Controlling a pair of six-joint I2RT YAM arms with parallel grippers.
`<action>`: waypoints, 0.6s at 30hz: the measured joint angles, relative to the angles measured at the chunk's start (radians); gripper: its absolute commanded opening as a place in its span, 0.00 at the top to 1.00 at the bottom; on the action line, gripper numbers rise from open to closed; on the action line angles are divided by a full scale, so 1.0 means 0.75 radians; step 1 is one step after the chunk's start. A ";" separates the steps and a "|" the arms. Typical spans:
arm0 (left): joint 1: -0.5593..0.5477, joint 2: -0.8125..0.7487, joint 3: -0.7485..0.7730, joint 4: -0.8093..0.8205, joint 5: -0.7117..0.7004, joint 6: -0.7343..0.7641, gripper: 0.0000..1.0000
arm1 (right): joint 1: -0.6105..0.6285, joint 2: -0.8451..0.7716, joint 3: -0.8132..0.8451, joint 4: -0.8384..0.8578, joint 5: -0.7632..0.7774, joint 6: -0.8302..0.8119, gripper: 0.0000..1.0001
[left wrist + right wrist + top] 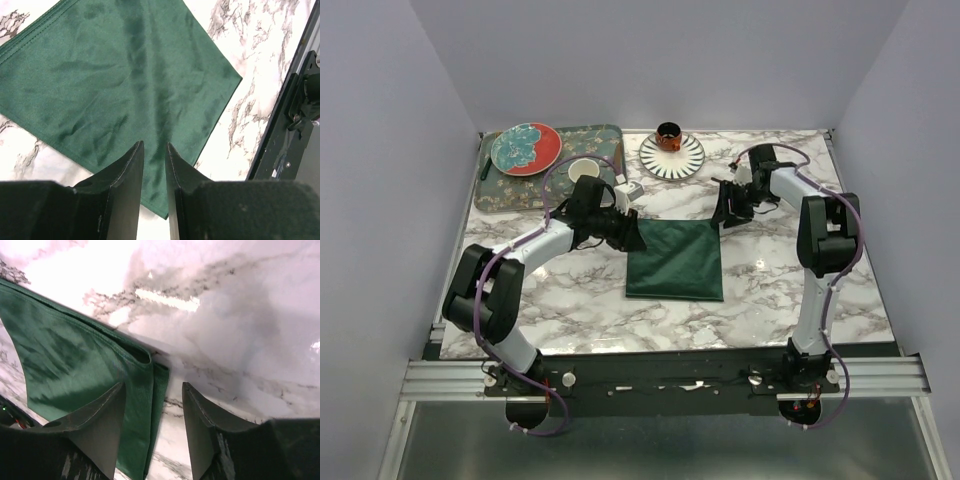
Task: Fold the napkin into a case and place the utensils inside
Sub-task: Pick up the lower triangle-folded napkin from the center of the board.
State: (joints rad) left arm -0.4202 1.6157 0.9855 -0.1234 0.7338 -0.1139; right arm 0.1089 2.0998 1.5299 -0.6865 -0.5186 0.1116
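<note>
The dark green napkin (675, 262) lies flat in the middle of the marble table, folded in at least two layers, as its edge shows in the right wrist view (75, 360). My left gripper (632, 234) hovers at its far left corner; in the left wrist view (153, 144) the jaws stand a narrow gap apart above the cloth (125, 75), holding nothing. My right gripper (722, 215) is at the far right corner, open (153, 385), one finger (100, 420) over the cloth and the other over bare marble. I cannot make out the black fork and knife.
A patterned tray (605, 140) at the back left holds a red plate (525, 148) and a white cup (583, 170). A striped plate (688, 160) with a small orange cup (668, 134) stands at the back centre. The table's black front rail shows in the left wrist view (290, 125).
</note>
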 measured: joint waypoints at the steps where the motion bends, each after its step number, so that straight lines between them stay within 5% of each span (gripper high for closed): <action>1: 0.000 -0.002 0.000 -0.004 -0.003 0.004 0.65 | 0.000 0.012 0.015 -0.007 -0.001 0.000 0.42; 18: 0.000 -0.006 0.000 -0.052 -0.036 0.031 0.65 | -0.019 0.136 0.151 -0.125 -0.130 0.026 0.50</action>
State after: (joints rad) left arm -0.4202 1.6112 0.9855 -0.1623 0.7071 -0.0906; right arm 0.0948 2.2017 1.6428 -0.7803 -0.6159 0.1310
